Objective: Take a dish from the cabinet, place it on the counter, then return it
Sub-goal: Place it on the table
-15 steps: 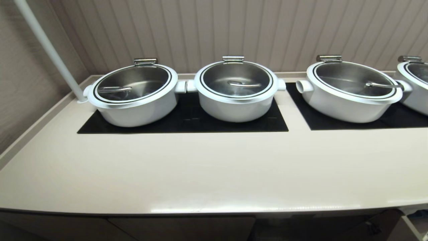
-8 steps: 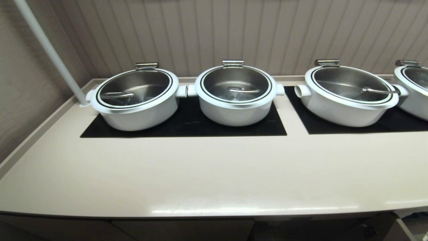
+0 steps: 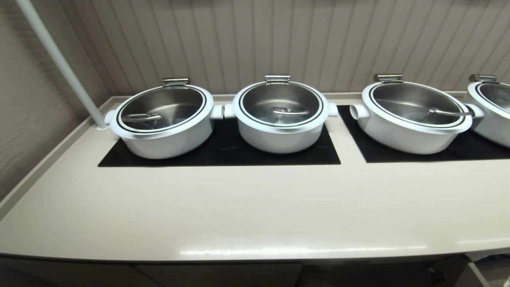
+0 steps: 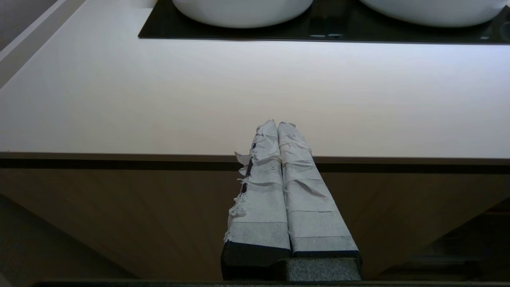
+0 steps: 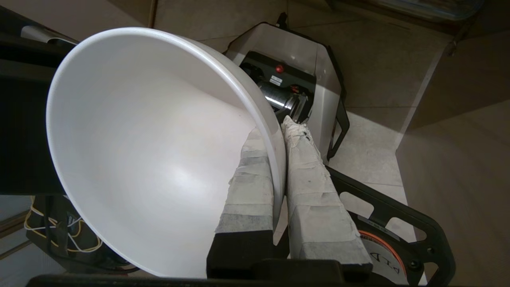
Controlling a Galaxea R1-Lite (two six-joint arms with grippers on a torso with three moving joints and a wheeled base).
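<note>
I keep the right gripper clamped across the dish rim for carrying; left gripper jaws together, idle near the counter

Rightmost big white pot with steel lid cut off by head view's right edge. Small plain white round ceramic bowl: foot hidden, lower rim cut off in right wrist view. Both grippers outside head view.
</note>
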